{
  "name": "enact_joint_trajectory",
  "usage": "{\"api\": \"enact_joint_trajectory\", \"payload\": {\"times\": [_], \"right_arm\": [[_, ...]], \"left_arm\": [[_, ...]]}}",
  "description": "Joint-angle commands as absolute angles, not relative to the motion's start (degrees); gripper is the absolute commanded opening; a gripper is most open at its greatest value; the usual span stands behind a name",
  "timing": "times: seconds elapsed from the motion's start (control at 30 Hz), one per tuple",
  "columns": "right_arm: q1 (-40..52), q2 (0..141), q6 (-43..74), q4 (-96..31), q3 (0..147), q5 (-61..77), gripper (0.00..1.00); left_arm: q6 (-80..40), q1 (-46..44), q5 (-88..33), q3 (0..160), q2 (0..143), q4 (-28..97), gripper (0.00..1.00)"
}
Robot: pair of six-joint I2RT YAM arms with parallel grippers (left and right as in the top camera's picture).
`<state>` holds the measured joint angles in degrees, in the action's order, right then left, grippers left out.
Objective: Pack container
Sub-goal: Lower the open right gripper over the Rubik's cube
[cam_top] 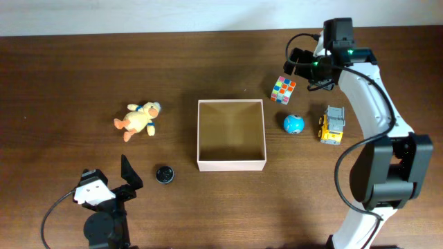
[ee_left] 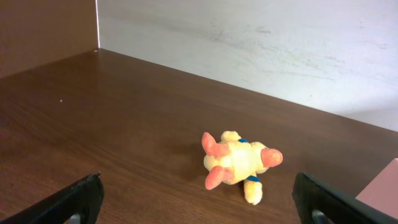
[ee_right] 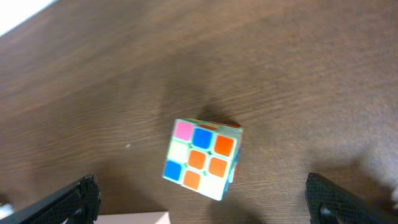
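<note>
The container point(cam_top: 231, 164), a shallow square cardboard box, white outside and tan inside, stands empty at the table's middle. A yellow plush duck point(cam_top: 137, 120) lies to its left. A colourful puzzle cube point(cam_top: 283, 89), a blue ball point(cam_top: 293, 124) and a yellow-grey toy truck point(cam_top: 333, 126) lie to its right. My left gripper point(cam_top: 109, 174) is open and empty at the front left, facing the duck point(ee_left: 236, 163), well short of it point(ee_left: 199, 208). My right gripper point(cam_top: 299, 69) is open and empty, just above and behind the cube point(ee_right: 202, 158), with fingers wide on either side point(ee_right: 202, 208).
A small black round object point(cam_top: 164, 174) lies to the left of the container's front left corner, close to my left gripper. A container corner shows at the right edge of the left wrist view point(ee_left: 382, 186) and at the bottom of the right wrist view point(ee_right: 134, 219).
</note>
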<state>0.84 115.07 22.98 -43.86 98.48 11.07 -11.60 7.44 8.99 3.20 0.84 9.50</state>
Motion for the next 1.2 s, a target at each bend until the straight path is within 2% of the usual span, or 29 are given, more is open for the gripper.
{"api": "enact_joint_trajectory", "payload": {"times": [0.0, 0.3, 0.57, 1.17], "right_arm": [[0.8, 116.62, 26.22, -44.31, 99.44, 7.7, 1.0], [5.3, 119.42, 30.74, -43.22, 99.44, 7.51, 1.0], [10.96, 122.26, 37.06, -42.44, 99.44, 0.51, 1.0], [9.23, 123.28, 39.42, -43.0, 99.44, -2.48, 0.97]], "left_arm": [[-10.63, 7.18, 8.58, 2.81, 0.34, 9.26, 0.99], [-10.63, 7.18, 8.58, 2.81, 0.34, 9.26, 0.99], [-10.63, 7.18, 8.58, 2.81, 0.34, 9.26, 0.99], [-10.63, 7.18, 8.58, 2.81, 0.34, 9.26, 0.99]]}}
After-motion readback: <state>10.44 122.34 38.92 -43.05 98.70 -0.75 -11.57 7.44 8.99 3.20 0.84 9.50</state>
